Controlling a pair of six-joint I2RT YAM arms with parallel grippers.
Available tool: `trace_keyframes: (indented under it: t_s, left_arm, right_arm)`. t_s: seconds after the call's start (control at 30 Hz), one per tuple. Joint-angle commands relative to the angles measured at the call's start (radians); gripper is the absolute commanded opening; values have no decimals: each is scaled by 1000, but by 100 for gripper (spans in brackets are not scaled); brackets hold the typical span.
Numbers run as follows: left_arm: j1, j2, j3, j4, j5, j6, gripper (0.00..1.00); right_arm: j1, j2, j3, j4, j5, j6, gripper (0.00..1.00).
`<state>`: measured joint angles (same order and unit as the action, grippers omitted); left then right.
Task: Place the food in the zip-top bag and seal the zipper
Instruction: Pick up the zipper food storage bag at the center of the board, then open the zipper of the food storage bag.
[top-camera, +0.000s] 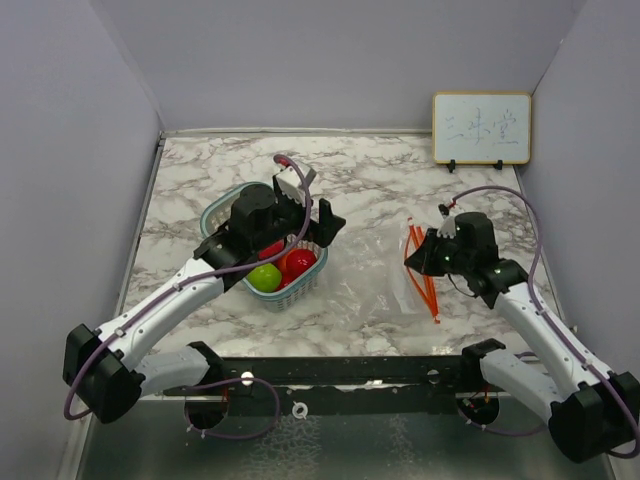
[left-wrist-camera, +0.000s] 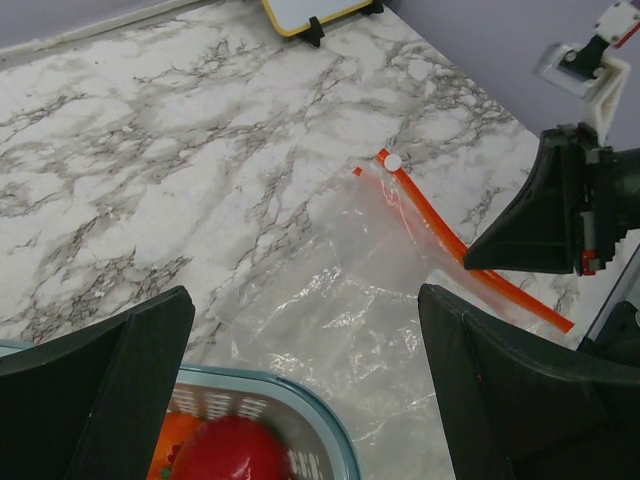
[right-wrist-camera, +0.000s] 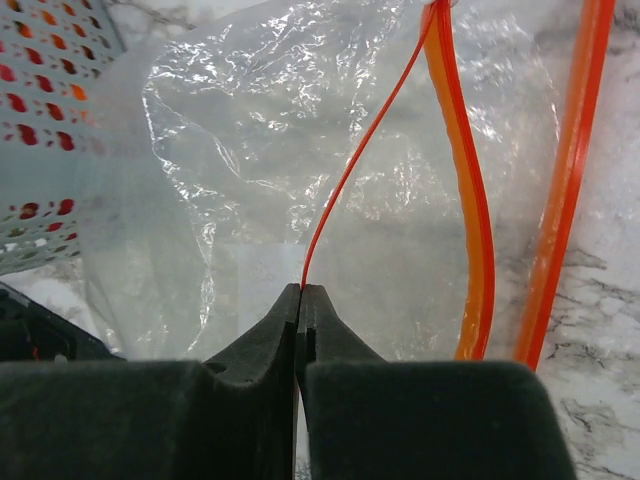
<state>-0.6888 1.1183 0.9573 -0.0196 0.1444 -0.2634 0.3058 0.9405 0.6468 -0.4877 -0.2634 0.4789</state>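
Top external showed the left gripper (top-camera: 300, 222) wide above glossy toy fruits (top-camera: 298, 262) in a teal mesh basket (top-camera: 213, 212) left of centre; toward the right edge, the right gripper (top-camera: 412, 256) pinched the red-orange zipper strip (top-camera: 428, 285) of the clear crinkly bag (top-camera: 380, 270), presumably opening its mouth.

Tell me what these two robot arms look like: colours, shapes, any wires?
Both the left arm and the right arm are made of white tube-like segments joined by chunky black joints. A thin lavender cable loops along each. The left gripper and right gripper each end in two matte black, wedge-shaped fingers. No markings show.
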Motion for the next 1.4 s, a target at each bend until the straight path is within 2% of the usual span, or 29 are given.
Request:
trace_keyframes:
  t_s: [0.0,0.2,0.4,0.6,0.9,1.27,1.37]
  left_arm:
    - [-3,45,18,64,55,-52,98]
    - [-3,179,88,94,161,-149,95]
    - [-26,347,193,142,298,-257,88]
    - [-98,453,286,100,274,-267,86]
    - [-131,501,293,88,259,-286,77]
    - [-163,572,377,86,239,-316,70]
    - [-173,604,380,93,223,-316,62]
  right_arm:
    - [-4,-71,74,17,-71,-56,1]
    - [-4,-88,109,34,-163,-114,1]
    - [-4,-112,131,47,-202,-138,1]
    - [-4,-105,139,53,-217,-143,1]
    - [-4,-89,153,70,-231,-137,1]
    - [-4,-89,161,84,-281,-125,1]
    - [-4,-96,163,84,-287,-125,1]
